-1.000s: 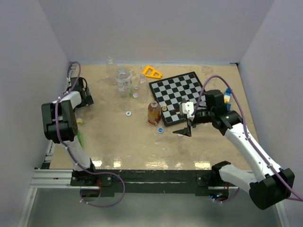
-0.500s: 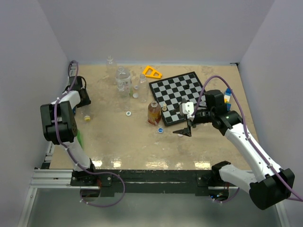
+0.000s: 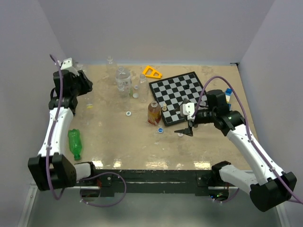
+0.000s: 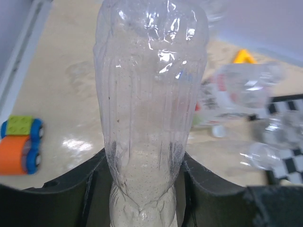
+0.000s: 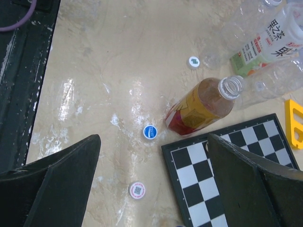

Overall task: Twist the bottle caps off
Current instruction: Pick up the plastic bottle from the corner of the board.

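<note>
Item 1: left gripper (image 4: 143, 163), raised at the far left, jaws closed on a clear label-less bottle (image 4: 151, 94) (we see a finger pressed to each side).
Item 2: right gripper (image 3: 186, 128), jaws wide and holding nothing, over the worktop (image 3: 118, 146) at the near edge of the chessboard (image 3: 177, 92).
Item 3: amber bottle (image 5: 203, 104), neck uncapped, just beside the chessboard's left corner.
Item 4: blue cap (image 5: 150, 131), loose on the worktop just near of that bottle; white cap (image 5: 193, 61), loose further left.
Item 5: green bottle (image 3: 74, 144), lying at the near left; whether it is capped we cannot tell
</note>
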Controlling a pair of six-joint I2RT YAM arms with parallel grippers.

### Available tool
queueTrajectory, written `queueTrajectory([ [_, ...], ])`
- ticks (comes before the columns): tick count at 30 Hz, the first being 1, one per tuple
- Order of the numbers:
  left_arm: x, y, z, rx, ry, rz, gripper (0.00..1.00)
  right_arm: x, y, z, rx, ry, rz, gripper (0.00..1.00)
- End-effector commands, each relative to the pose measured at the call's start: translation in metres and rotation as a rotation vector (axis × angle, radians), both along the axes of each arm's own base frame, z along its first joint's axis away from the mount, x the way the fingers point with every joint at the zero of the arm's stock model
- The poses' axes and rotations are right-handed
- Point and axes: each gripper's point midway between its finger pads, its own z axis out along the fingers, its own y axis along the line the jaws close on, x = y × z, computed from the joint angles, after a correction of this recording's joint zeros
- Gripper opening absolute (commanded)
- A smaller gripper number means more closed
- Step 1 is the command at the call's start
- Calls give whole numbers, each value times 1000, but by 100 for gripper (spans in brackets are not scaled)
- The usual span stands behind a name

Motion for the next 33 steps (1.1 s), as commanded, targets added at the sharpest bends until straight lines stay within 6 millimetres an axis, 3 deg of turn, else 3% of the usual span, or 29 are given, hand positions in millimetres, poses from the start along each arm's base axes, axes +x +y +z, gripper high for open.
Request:
queueTrajectory([
  [1, -26, -87, 62, -121, -189, -272, 14, 5, -8, 44, -18, -113, -34, 98],
  [8, -96, -190, 153, -378, -497, -593, 11, -5, 4, 101, 109, -27, -31, 98],
  [11, -119, -223, 174, -502, -570, -662, 10, -21, 17, 111, 186, 90, 73, 98],
  [13, -132, -243, 186, -586, -616, -693, 9, -18, 23, 116, 211, 178, 80, 98],
  [17, -137, -283, 197, -685, -639, -690, 9, -6, 31, 130, 248, 283, 45, 98],
  [21, -123, -322, 199, -740, -623, -649, 9, -3, 36, 154, 342, 368, -9, 98],
  [26, -106, -354, 202, -784, -619, -584, 9, 8, 36, 173, 490, 502, -166, 98],
  [33, -101, -378, 204, -830, -623, -560, 9, 39, 30, 161, 596, 584, -386, 98],
])
